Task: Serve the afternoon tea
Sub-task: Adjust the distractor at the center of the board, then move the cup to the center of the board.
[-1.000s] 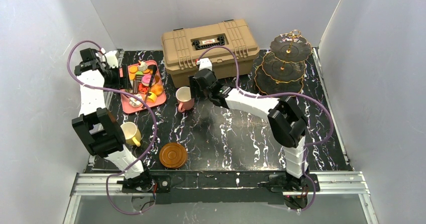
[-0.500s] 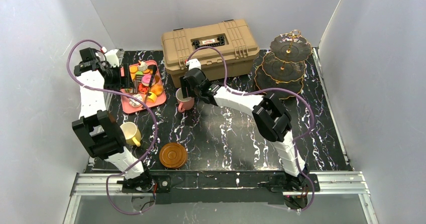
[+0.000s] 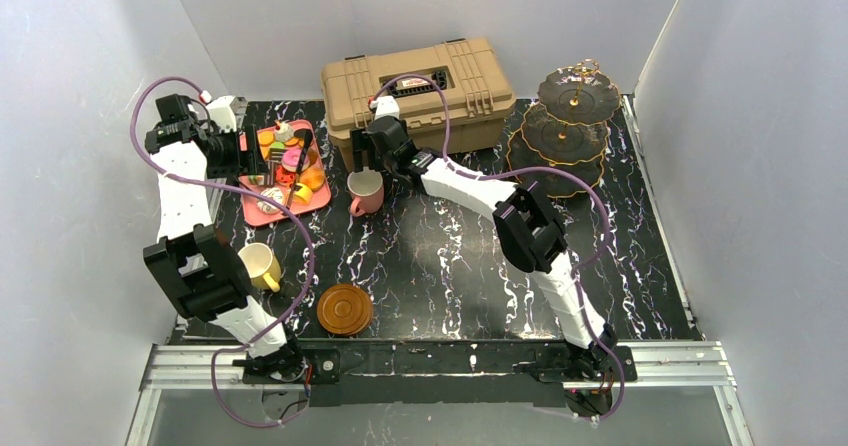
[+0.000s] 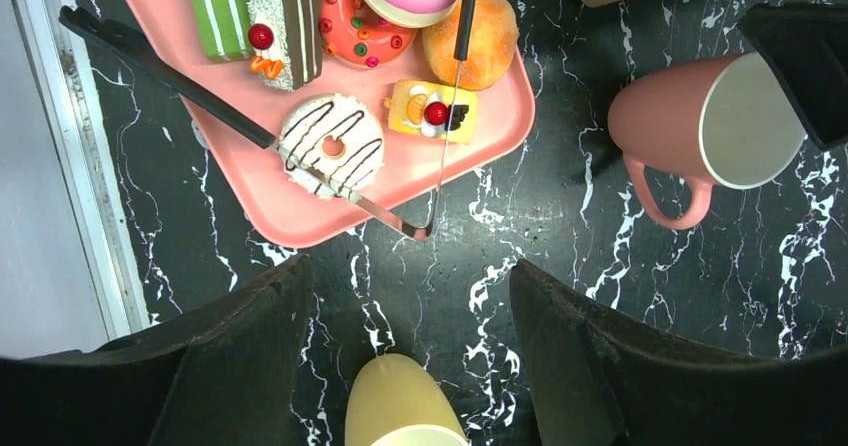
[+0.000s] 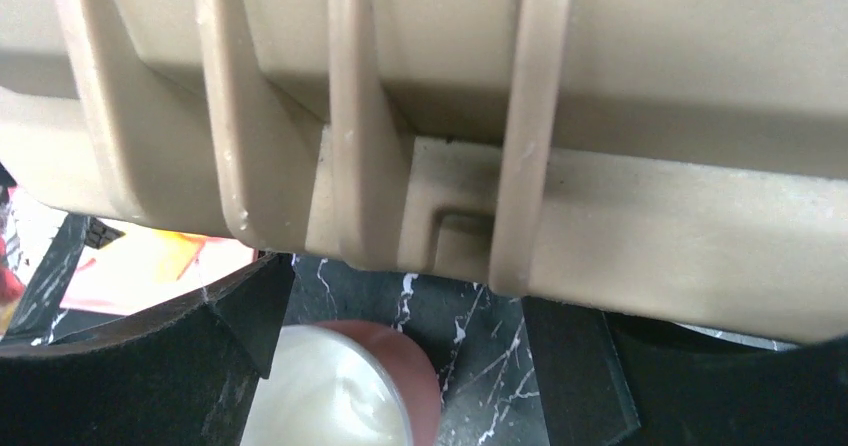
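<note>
The black, white-veined marble table lies under both grippers. Just ahead of the right gripper stands the ribbed tan plastic toolbox, its moulded wall filling that wrist view. Well off to that gripper's right rises the three-tier stand, black scalloped plates rimmed in gold.

The left gripper hangs with its jaws spread, holding nothing. Ahead of it lies the flat, round-cornered pink tray.

The right jaws are also wide apart, with the glossy pink cup upright between them. Whether a finger touches it is hard to tell.

Back from the left gripper, toward its base, stands the smooth yellow cup, and farther back the round brown saucer. On the tray rest black-handled tongs and small iced pastries.
</note>
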{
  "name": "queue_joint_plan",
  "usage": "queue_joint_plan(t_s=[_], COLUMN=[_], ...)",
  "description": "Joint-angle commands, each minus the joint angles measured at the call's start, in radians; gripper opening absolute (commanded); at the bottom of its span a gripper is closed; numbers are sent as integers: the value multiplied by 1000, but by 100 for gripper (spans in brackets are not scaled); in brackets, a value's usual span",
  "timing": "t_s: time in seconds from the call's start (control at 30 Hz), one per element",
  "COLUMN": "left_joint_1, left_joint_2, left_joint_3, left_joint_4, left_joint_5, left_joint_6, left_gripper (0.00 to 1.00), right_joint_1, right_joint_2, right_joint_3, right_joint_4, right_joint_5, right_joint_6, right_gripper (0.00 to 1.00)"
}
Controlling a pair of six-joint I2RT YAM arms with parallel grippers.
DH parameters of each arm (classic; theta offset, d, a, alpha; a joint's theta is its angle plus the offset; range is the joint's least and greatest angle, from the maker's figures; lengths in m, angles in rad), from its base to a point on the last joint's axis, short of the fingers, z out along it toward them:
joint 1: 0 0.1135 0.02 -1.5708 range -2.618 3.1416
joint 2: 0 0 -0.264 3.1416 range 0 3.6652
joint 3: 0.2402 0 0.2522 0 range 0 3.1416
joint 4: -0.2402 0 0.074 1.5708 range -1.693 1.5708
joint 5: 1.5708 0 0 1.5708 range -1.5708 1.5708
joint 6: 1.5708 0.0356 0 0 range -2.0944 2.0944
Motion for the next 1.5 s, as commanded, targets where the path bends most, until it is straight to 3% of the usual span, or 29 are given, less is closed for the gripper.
queue_joint_plan(t_s=[0.0,0.4,0.5,0.7,0.83,0.97,1.27,1.47], left_joint_1=[13,23,26,40,70,99,131,144], left_joint_2=[-66,-77,-72,-58,-9,45,103,130], left_joint_3=[-17,-31,-24,-8,14,36,41,42], left_joint_4=[-39,-48,-59,-71,-86,-90,-72,-69], left_joint_5=[42,65,80,58,20,-16,-107,-122], left_joint_6=[13,20,18,31,45,60,104,120], left_gripper=[70,70,71,71,69,64,56,51], right_joint_1=[-11,-31,-23,16,46,56,67,65], right_joint_2=[57,170,89,-202,-349,-378,-280,-173], right_joint_3=[76,307,210,-165,-415,-510,-413,-294], right_joint_4=[123,163,179,191,214,212,179,134], right_joint_5=[41,160,164,157,129,83,61,85], right_joint_6=[-16,-59,-78,-87,-49,-17,-13,-19], right_gripper=[93,96,97,96,88,82,66,41])
